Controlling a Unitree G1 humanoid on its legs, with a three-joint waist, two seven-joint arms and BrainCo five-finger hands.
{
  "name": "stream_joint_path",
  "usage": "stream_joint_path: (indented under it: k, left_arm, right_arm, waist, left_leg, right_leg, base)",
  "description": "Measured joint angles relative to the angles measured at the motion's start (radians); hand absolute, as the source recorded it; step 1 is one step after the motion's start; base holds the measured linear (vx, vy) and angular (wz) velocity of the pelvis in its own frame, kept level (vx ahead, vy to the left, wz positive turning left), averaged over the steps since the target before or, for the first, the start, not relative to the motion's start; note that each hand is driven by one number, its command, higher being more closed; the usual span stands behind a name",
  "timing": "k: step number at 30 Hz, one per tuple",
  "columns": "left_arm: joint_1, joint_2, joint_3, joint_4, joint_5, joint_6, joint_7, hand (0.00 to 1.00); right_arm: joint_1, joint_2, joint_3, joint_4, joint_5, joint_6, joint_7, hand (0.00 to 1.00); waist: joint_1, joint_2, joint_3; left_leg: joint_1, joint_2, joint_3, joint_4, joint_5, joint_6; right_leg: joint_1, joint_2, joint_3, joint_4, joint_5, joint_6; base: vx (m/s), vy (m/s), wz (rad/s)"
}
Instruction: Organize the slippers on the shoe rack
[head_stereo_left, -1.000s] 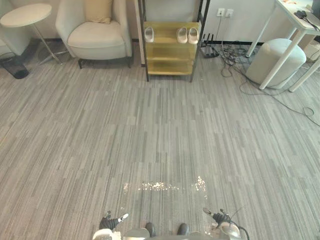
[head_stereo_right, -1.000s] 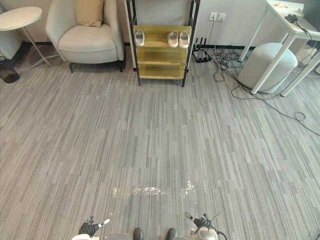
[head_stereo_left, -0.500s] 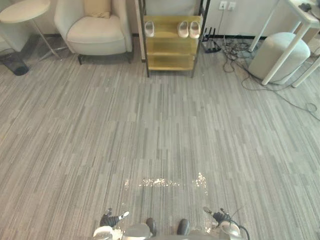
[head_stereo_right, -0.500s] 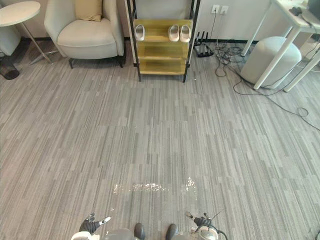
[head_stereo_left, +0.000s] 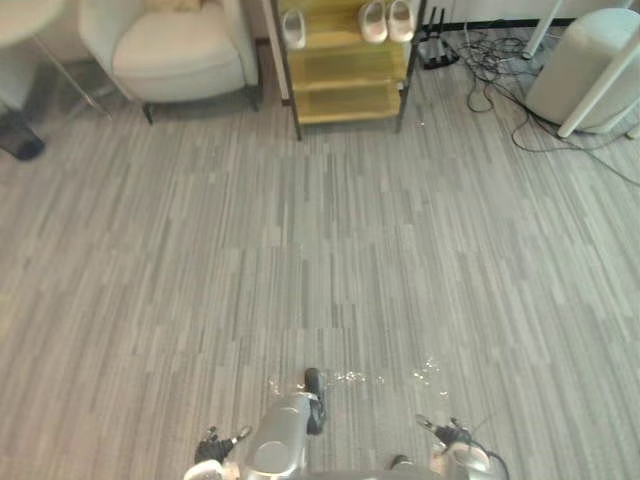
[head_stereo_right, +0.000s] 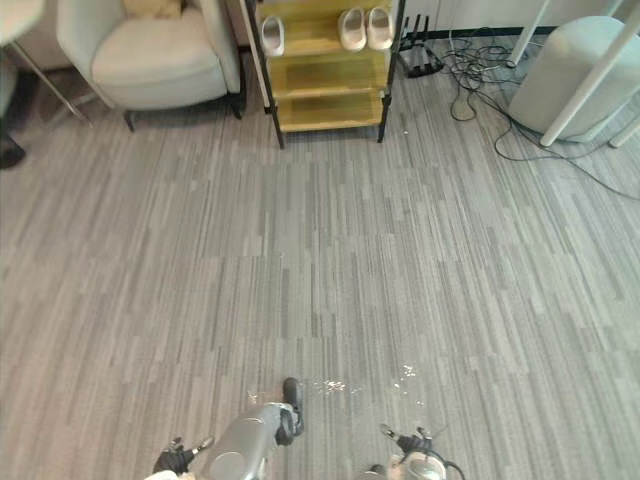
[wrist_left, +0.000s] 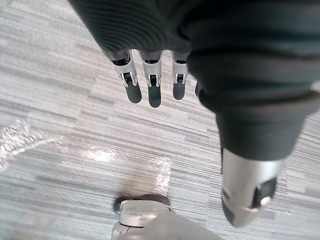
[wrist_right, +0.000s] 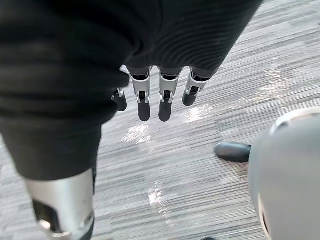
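A black-framed shoe rack (head_stereo_left: 345, 70) with yellow shelves stands at the far side of the floor. On its highest shelf in view lie a single white slipper (head_stereo_left: 293, 28) at the left and a pair of white slippers (head_stereo_left: 386, 20) at the right. My left hand (head_stereo_left: 215, 446) hangs low at the bottom edge of the eye views, far from the rack. Its fingers (wrist_left: 148, 82) point straight down and hold nothing. My right hand (head_stereo_left: 447, 438) hangs at the lower right, its fingers (wrist_right: 155, 92) straight too, with nothing in them.
A cream armchair (head_stereo_left: 170, 55) stands left of the rack. Right of it are a tangle of cables (head_stereo_left: 500, 85), a round pale stool (head_stereo_left: 590, 65) and a white table leg (head_stereo_left: 600, 90). Grey striped carpet (head_stereo_left: 330, 250) stretches between me and the rack.
The whole picture has shifted: rack and armchair sit higher and look nearer, so the camera has moved forward and tilted down. Both hands hang as before.
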Motion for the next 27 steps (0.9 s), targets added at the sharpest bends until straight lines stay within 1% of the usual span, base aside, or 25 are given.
stream_joint_path:
  k: [1,2,3,4,5,7,8,9,10,11,12,13,14,15,16,17,19,20,21,22,23,24,25,26,27]
  left_arm:
    - [0.003,0.008,-0.006,0.0,0.001,0.001,0.0,0.0]
    - [0.001,0.02,-0.025,-0.002,0.001,0.001,0.0,0.0]
    - [0.001,0.029,-0.038,-0.003,0.001,0.001,0.0,0.0]
    - [0.002,0.032,-0.04,-0.003,0.0,0.001,0.001,0.0]
    - [0.003,0.032,-0.04,-0.004,-0.001,0.0,0.002,0.0]
    - [0.0,0.03,-0.039,-0.014,0.0,-0.001,0.001,0.0]
    - [-0.007,0.02,-0.04,-0.024,0.001,-0.001,0.0,0.0]
    - [-0.013,0.015,-0.039,-0.023,0.001,-0.001,0.0,0.0]
    - [-0.021,0.009,-0.04,-0.023,0.001,-0.001,0.0,0.0]
    - [-0.022,0.012,-0.039,-0.022,0.003,-0.002,0.0,0.0]
    - [-0.019,0.016,-0.038,-0.021,0.002,-0.001,0.0,0.0]
    - [-0.009,0.026,-0.035,-0.021,0.003,-0.002,0.0,0.0]
    - [-0.026,0.0,-0.021,0.001,0.002,0.001,0.002,0.0]
    - [-0.023,-0.025,-0.016,-0.001,0.004,-0.002,-0.004,0.0]
    - [-0.026,-0.044,-0.006,-0.003,0.006,-0.005,0.0,0.0]
    - [-0.032,-0.05,-0.006,0.0,0.008,-0.004,-0.003,0.0]
    - [-0.045,-0.048,-0.004,0.0,0.01,-0.001,-0.006,0.0]
    - [-0.048,-0.045,-0.002,-0.002,0.01,-0.001,-0.015,0.0]
    - [-0.051,-0.04,0.0,-0.003,0.011,-0.002,-0.023,0.0]
    - [-0.05,-0.038,0.001,-0.017,0.01,-0.003,-0.029,0.0]
    - [-0.051,-0.033,0.001,-0.029,0.01,-0.003,-0.03,0.0]
    - [-0.052,-0.026,-0.001,-0.047,0.01,-0.003,-0.035,0.0]
    - [-0.052,-0.024,-0.004,-0.061,0.009,-0.003,-0.039,0.0]
    - [-0.054,-0.025,-0.008,-0.068,0.009,-0.003,-0.039,0.0]
    - [-0.055,-0.026,-0.008,-0.072,0.009,-0.003,-0.038,0.0]
  right_arm:
    - [0.004,0.003,0.003,-0.011,-0.001,-0.002,0.0,0.0]
    - [0.003,0.003,0.012,-0.013,-0.002,-0.001,0.001,0.0]
    - [0.002,0.002,0.024,-0.012,-0.002,-0.001,0.002,0.0]
    - [0.002,0.0,0.04,-0.012,-0.003,-0.002,0.003,0.0]
    - [-0.003,-0.002,0.044,-0.018,-0.003,-0.003,0.004,0.0]
    - [-0.009,-0.006,0.049,-0.034,-0.005,-0.003,0.005,0.0]
    - [-0.014,-0.014,0.054,-0.046,-0.011,-0.004,0.006,0.0]
    - [-0.017,-0.02,0.058,-0.056,-0.011,-0.006,0.008,0.0]
    - [-0.026,-0.029,0.064,-0.068,-0.012,-0.006,0.01,0.0]
    - [-0.027,-0.032,0.083,-0.075,-0.011,-0.005,0.012,0.0]
    - [-0.021,-0.032,0.087,-0.075,-0.011,-0.005,0.012,0.0]
    - [-0.005,-0.028,0.087,-0.077,-0.011,-0.007,0.017,0.0]
    - [-0.018,-0.051,0.084,-0.075,-0.004,-0.009,0.022,0.0]
    - [-0.03,-0.064,0.085,-0.077,-0.003,-0.009,0.022,0.0]
    - [-0.032,-0.073,0.078,-0.072,-0.003,-0.01,0.023,0.0]
    - [-0.029,-0.07,0.075,-0.07,-0.003,-0.011,0.022,0.0]
    - [-0.03,-0.06,0.068,-0.053,0.001,-0.014,0.024,0.0]
    - [-0.028,-0.064,0.082,-0.043,0.001,-0.014,0.025,0.0]
    - [-0.018,-0.058,0.098,-0.034,0.002,-0.013,0.026,0.0]
    - [-0.005,-0.056,0.1,-0.034,0.003,-0.014,0.025,0.0]
    - [-0.001,-0.055,0.101,-0.028,0.003,-0.013,0.025,0.0]
    - [-0.005,-0.054,0.101,-0.017,0.004,-0.013,0.024,0.0]
    - [-0.012,-0.054,0.097,-0.006,0.004,-0.011,0.022,0.0]
    - [-0.012,-0.053,0.095,-0.005,0.005,-0.008,0.019,0.0]
    - [-0.013,-0.049,0.094,-0.005,0.005,-0.005,0.018,0.0]
  waist:
    - [-0.002,-0.009,-0.005]
    - [-0.006,-0.022,-0.008]
    - [-0.007,-0.023,-0.005]
    - [-0.011,-0.025,-0.004]
    - [-0.023,-0.025,-0.005]
    - [-0.031,-0.016,0.0]
    - [-0.032,0.001,0.009]
    - [-0.034,0.009,0.014]
    - [-0.041,0.019,0.019]
    - [-0.044,0.011,0.017]
    - [-0.045,0.0,0.015]
    - [-0.049,-0.021,0.005]
    - [-0.048,0.023,0.004]
    - [-0.056,0.042,-0.01]
    - [-0.064,0.058,-0.012]
    - [-0.069,0.081,-0.022]
    - [-0.071,0.092,-0.019]
    - [-0.069,0.096,-0.013]
    - [-0.059,0.095,-0.007]
    - [-0.051,0.095,-0.003]
    - [-0.045,0.08,0.005]
    - [-0.042,0.072,0.008]
    - [-0.04,0.068,0.007]
    - [-0.033,0.069,0.009]
    - [-0.023,0.066,0.011]
  left_leg:
    - [0.049,-0.002,0.005,-0.002,-0.024,0.004]
    - [0.103,-0.004,0.009,-0.013,-0.055,0.003]
    - [0.15,-0.007,0.011,-0.03,-0.074,0.002]
    - [0.21,-0.007,0.01,-0.058,-0.092,0.006]
    - [0.284,-0.002,0.01,-0.105,-0.093,-0.004]
    - [0.36,0.02,0.013,-0.155,-0.09,-0.01]
    - [0.402,0.045,0.009,-0.18,-0.09,-0.011]
    - [0.416,0.059,0.004,-0.19,-0.09,-0.011]
    - [0.436,0.077,-0.005,-0.207,-0.089,-0.011]
    - [0.466,0.076,-0.008,-0.228,-0.084,-0.025]
    - [0.488,0.066,-0.017,-0.239,-0.085,-0.049]
    - [0.524,0.048,-0.051,-0.241,-0.103,-0.086]
    - [0.555,0.086,-0.076,-0.237,-0.121,-0.115]
    - [0.531,0.108,-0.106,-0.21,-0.104,-0.138]
    - [0.517,0.127,-0.135,-0.172,-0.092,-0.128]
    - [0.489,0.148,-0.163,-0.118,-0.074,-0.143]
    - [0.4,0.198,-0.201,0.12,-0.006,-0.141]
    - [0.343,0.234,-0.212,0.289,0.082,-0.139]
    - [0.285,0.271,-0.216,0.455,0.106,-0.143]
    - [0.215,0.296,-0.193,0.605,0.06,-0.125]
    - [0.165,0.295,-0.169,0.666,0.027,-0.111]
    - [0.103,0.283,-0.132,0.669,-0.01,-0.095]
    - [0.042,0.265,-0.099,0.617,-0.048,-0.091]
    - [0.004,0.239,-0.083,0.521,-0.07,-0.092]
    - [-0.02,0.2,-0.081,0.382,-0.075,-0.096]
  right_leg:
    - [-0.062,-0.014,0.03,0.193,0.012,0.027]
    - [-0.128,-0.028,0.038,0.389,0.021,0.027]
    - [-0.174,-0.041,0.017,0.511,0.016,0.006]
    - [-0.213,-0.058,-0.037,0.595,-0.003,-0.029]
    - [-0.254,-0.073,-0.122,0.615,-0.038,-0.088]
    - [-0.303,-0.061,-0.222,0.52,-0.075,-0.133]
    - [-0.348,-0.02,-0.265,0.377,-0.076,-0.145]
    - [-0.377,0.008,-0.27,0.291,-0.064,-0.151]
    - [-0.415,0.048,-0.261,0.151,-0.011,-0.148]
    - [-0.429,0.092,-0.237,-0.053,0.109,-0.145]
    - [-0.427,0.106,-0.211,-0.149,0.198,-0.152]
    - [-0.425,0.106,-0.181,-0.189,0.335,-0.197]
    - [-0.435,0.124,-0.178,-0.105,0.339,-0.253]
    - [-0.448,0.125,-0.186,-0.061,0.28,-0.258]
    - [-0.445,0.132,-0.206,-0.04,0.232,-0.249]
    - [-0.439,0.139,-0.223,-0.024,0.192,-0.254]
    - [-0.368,0.181,-0.244,-0.054,0.136,-0.239]
    - [-0.3,0.208,-0.251,-0.099,0.124,-0.24]
    - [-0.229,0.233,-0.248,-0.142,0.107,-0.248]
    - [-0.167,0.249,-0.248,-0.173,0.093,-0.249]
    - [-0.128,0.25,-0.247,-0.193,0.084,-0.248]
    - [-0.089,0.248,-0.243,-0.22,0.077,-0.242]
    - [-0.064,0.248,-0.239,-0.243,0.081,-0.24]
    - [-0.045,0.245,-0.237,-0.258,0.086,-0.223]
    - [-0.032,0.238,-0.23,-0.27,0.086,-0.216]
  base:
    - [0.54,0.22,-0.21]
    - [0.47,0.142,-0.19]
    - [0.48,0.09,-0.2]
    - [0.49,0.068,-0.19]
    - [0.49,0.058,-0.09]
    - [0.51,-0.02,0.02]
    - [0.61,-0.115,0.07]
    - [0.5,-0.131,0.16]
    - [0.61,-0.214,0.3]
    - [0.42,-0.156,0.35]
    - [0.53,-0.227,0.48]
    - [0.45,-0.234,0.4]
    - [0.64,-0.295,0.44]
    - [0.53,-0.248,0.3]
    - [0.47,-0.208,0.35]
    - [0.55,-0.306,0.33]
    - [0.44,-0.249,0.23]
    - [0.29,-0.155,0.13]
    - [0.43,-0.201,0.1]
    - [0.41,-0.135,0.06]
    - [0.34,-0.086,0.05]
    - [0.33,-0.066,0.01]
    - [0.35,-0.029,-0.07]
    - [0.44,0.031,-0.21]
    - [0.38,0.088,-0.32]
